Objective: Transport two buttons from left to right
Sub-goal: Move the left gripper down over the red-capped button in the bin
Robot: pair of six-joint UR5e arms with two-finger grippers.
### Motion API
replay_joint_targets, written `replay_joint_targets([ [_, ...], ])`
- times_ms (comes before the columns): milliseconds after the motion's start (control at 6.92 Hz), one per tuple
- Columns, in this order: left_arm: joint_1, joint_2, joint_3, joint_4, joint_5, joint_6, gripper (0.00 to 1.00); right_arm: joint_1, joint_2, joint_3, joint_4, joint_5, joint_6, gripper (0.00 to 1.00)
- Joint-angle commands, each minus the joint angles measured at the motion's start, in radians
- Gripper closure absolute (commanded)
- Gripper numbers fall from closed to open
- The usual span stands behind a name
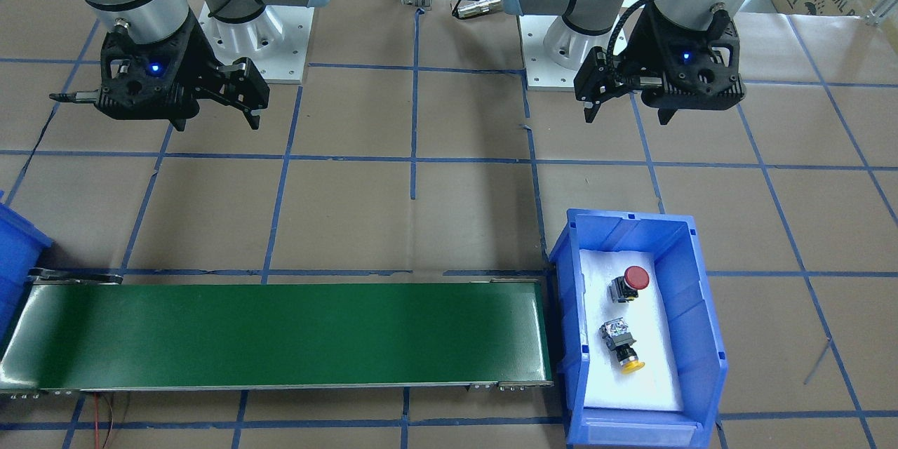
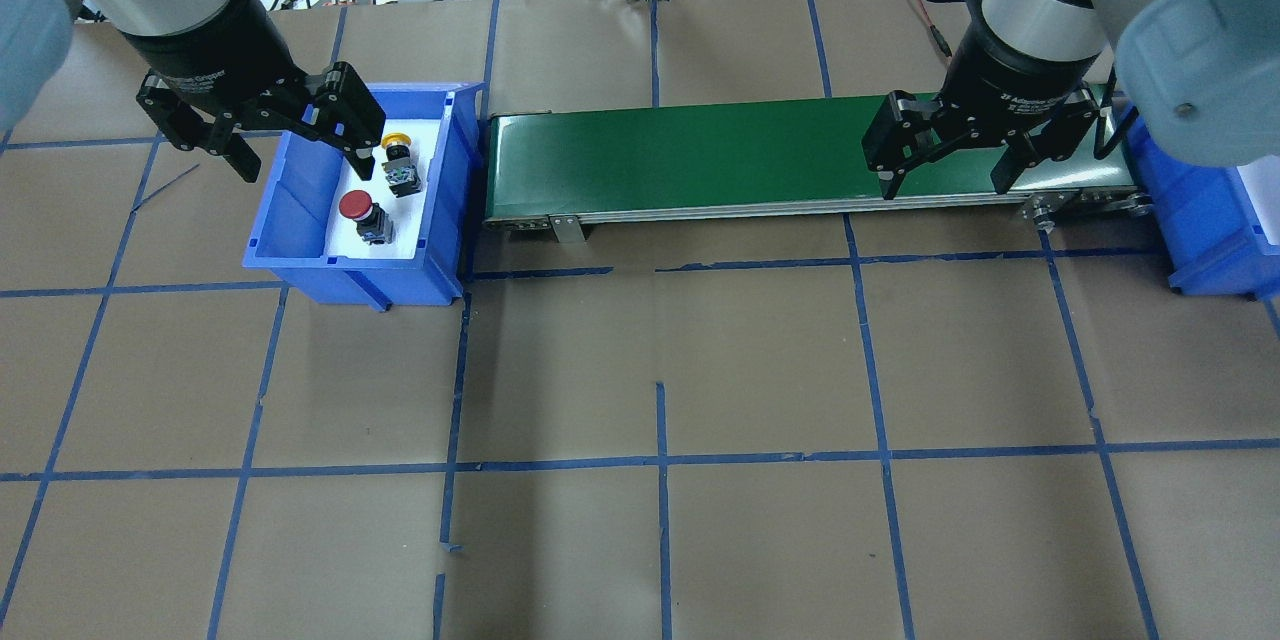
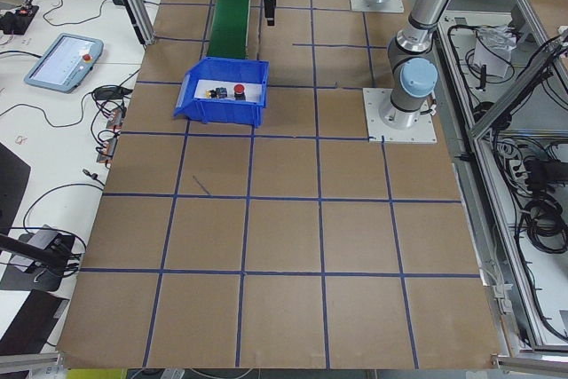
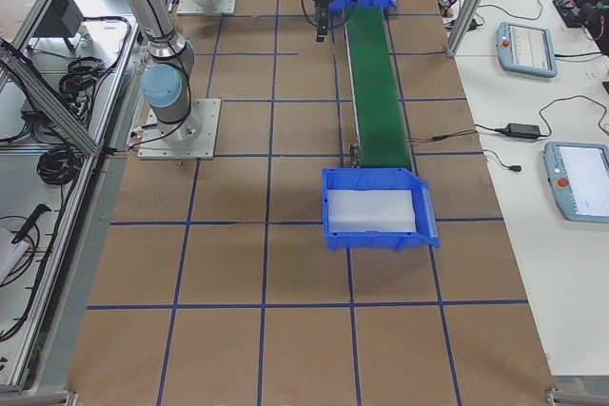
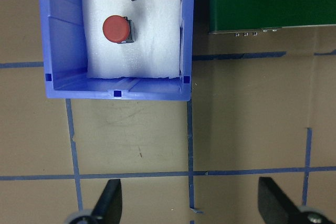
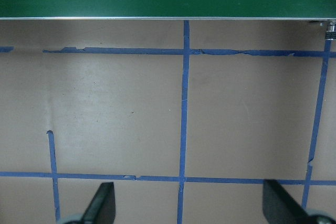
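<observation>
Two buttons lie on white foam in the blue bin (image 2: 300,265) on my left. The red-capped button (image 2: 360,213) is nearer me and the yellow-capped button (image 2: 398,160) is farther. Both show in the front view, red (image 1: 635,280) and yellow (image 1: 624,347). My left gripper (image 2: 300,165) is open and empty, held high over the bin's near side. In the left wrist view the red button (image 5: 116,29) is at the top, ahead of the open fingers (image 5: 110,200). My right gripper (image 2: 945,182) is open and empty above the bare table, short of the green conveyor's near edge.
The green conveyor belt (image 2: 700,155) runs from the left bin to a second blue bin (image 2: 1200,220) at the right, which is lined with white foam (image 4: 371,211). The brown table bears a grid of blue tape lines.
</observation>
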Motion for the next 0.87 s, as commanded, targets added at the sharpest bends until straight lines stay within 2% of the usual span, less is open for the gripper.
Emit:
replay_joint_targets([
  [0,0.001,0.0,0.002,-0.001,-0.001,0.0,0.0,0.0,0.0,0.001,0.0,0.0,0.001,0.0],
  [433,0.008,-0.002,-0.006,0.003,-0.004,0.0,0.0,0.0,0.0,0.001,0.0,0.0,-0.002,0.0],
  [578,0.017,-0.025,-0.004,0.005,-0.001,0.024,0.0,0.001,0.0,0.001,0.0,0.002,0.001,0.0],
  [722,0.027,-0.101,-0.001,0.025,0.004,0.088,0.01,0.0,0.0,0.001,0.002,0.002,-0.005,0.0],
])
